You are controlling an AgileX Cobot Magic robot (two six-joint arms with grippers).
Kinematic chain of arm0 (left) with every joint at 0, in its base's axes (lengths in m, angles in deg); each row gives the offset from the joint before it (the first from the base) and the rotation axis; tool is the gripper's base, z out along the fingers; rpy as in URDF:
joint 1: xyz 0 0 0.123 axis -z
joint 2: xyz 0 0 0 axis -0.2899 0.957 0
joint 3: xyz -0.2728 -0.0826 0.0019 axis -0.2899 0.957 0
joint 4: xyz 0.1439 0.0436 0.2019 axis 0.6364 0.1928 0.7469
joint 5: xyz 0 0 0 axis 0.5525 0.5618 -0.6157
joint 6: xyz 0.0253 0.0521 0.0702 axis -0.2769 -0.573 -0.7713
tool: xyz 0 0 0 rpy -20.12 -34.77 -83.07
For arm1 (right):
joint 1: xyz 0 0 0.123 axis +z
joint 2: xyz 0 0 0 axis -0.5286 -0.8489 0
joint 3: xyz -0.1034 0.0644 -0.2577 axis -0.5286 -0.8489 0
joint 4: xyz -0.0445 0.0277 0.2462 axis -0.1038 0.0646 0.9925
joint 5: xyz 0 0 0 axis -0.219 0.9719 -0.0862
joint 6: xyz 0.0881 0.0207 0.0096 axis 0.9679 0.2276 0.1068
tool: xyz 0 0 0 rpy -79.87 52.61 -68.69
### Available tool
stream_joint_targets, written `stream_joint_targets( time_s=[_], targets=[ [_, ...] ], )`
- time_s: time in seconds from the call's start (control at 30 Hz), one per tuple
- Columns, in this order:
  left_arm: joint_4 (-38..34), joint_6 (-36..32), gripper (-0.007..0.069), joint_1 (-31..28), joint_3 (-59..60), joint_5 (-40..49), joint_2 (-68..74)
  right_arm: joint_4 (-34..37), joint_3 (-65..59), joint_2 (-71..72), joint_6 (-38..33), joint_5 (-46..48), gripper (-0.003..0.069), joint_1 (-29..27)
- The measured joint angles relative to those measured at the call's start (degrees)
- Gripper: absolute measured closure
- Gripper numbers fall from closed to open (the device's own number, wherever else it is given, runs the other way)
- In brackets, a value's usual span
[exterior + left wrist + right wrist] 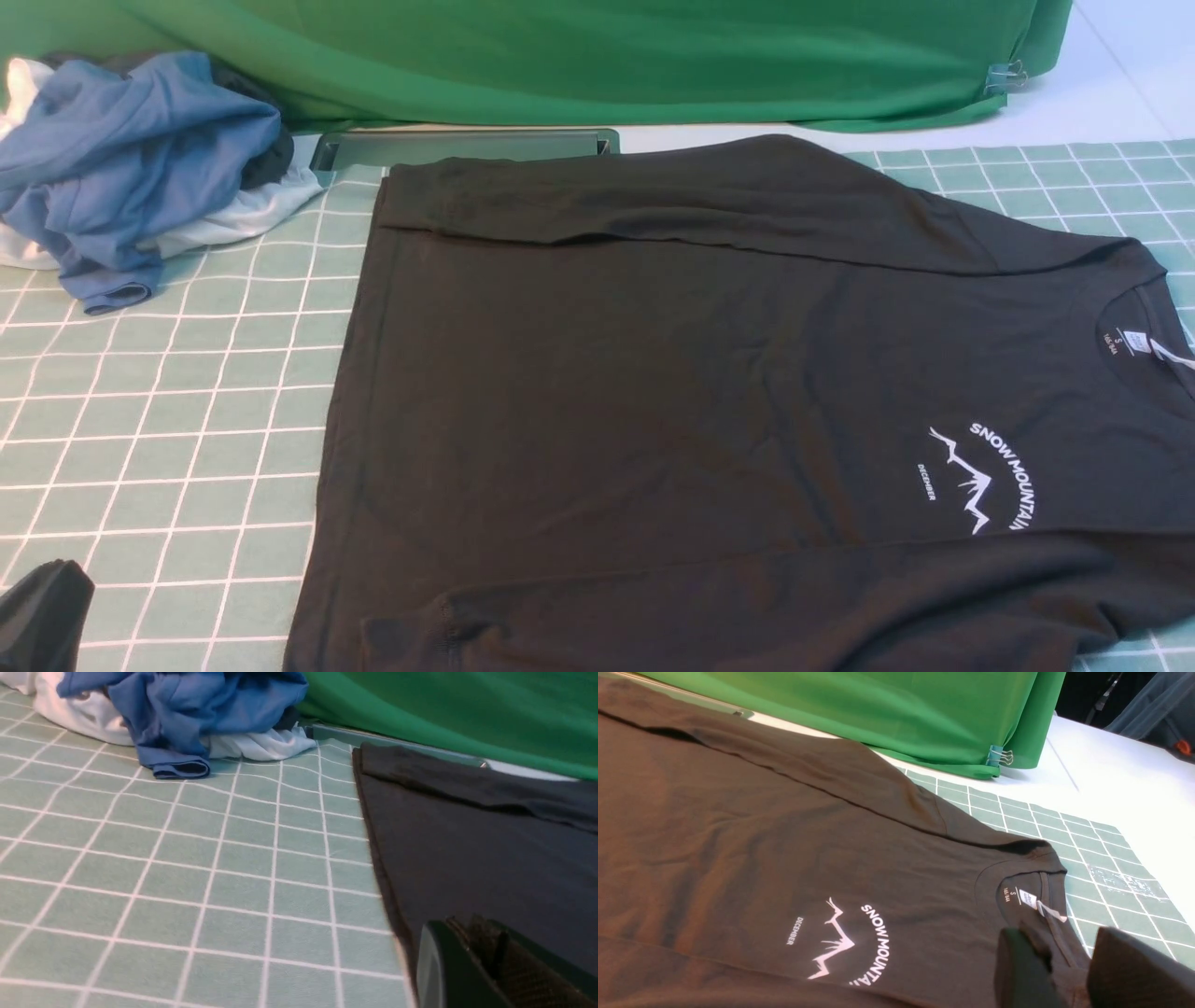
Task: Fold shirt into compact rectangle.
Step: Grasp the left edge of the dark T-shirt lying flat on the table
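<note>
R claw (1064,956) is being held w/ jaws standing apart at approx. medium gap, over the collar (1020,867) of the shirt (653,392). Collar cloth is being shown in the gap. Contact w/ the cloth cannot be told.

L claw (481,970): both fingers are being shown, in the left wrist view, at the shirt's hem edge. Jaws are shut.

The black shirt is being displayed flat on the checked mat (187,420), front up, hem to the left, collar to the right. Far sleeve (653,201) is lying folded across the body. White print (980,476) and neck label (1133,341) are facing up.

Pile of blue and white clothes (131,159) is lying at far left, apart from the shirt. Green cloth (560,56) is hanging behind.
</note>
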Motion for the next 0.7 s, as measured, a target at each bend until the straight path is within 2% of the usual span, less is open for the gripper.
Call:
stream_joint_targets(
  time_s=[0.03,0.07,0.17,0.27,0.33,0.5,0.7],
  targets=[
    [-4.2,2.0,0.0589,0.0,0.0,-0.8,0.0,0.0,0.0,0.0,0.0,0.0,0.0419,0.0],
    [-5.1,2.5,0.0589,0.0,0.0,-1.0,0.0,0.0,0.0,0.0,0.0,0.0,0.0419,0.0],
    [-29.0,15.9,0.0589,0.0,0.0,-4.7,0.0,0.0,0.0,0.0,0.0,0.0,0.0419,0.0],
    [-41.5,22.0,0.0589,0.0,0.0,-5.6,0.0,0.0,0.0,0.0,0.0,0.0,0.0419,0.0],
    [-42.3,23.0,0.0589,0.0,0.0,-5.8,0.0,0.0,0.0,0.0,0.0,0.0,0.0419,0.0],
    [-36.5,24.1,0.0589,0.0,0.0,-9.3,0.0,0.0,0.0,0.0,0.0,0.0,0.0419,0.0],
    [-35.5,25.2,0.0589,0.0,0.0,-14.4,0.0,0.0,0.0,0.0,0.0,0.0,0.0419,0.0]
  ],
)
